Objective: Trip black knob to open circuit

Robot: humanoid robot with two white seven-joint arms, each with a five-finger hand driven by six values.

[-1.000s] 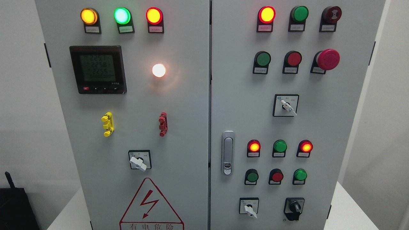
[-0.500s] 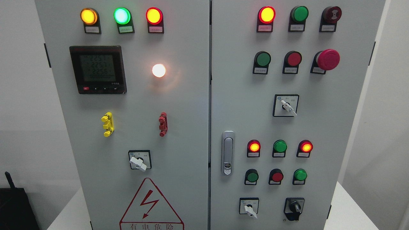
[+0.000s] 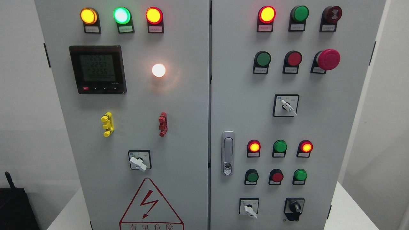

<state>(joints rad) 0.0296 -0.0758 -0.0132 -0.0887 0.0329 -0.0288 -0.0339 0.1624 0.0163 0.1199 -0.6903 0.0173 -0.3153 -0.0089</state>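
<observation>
Zero robot hands in head view; finger state cannot be told.
Black knob (image 3: 294, 208) sits at lower right of the right cabinet door (image 3: 335, 127), long axis near vertical, beside a white selector switch (image 3: 249, 208).

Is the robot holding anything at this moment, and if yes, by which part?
Nothing is held. No robot hand is in view, and the black knob at the cabinet's lower right stands untouched.
</observation>
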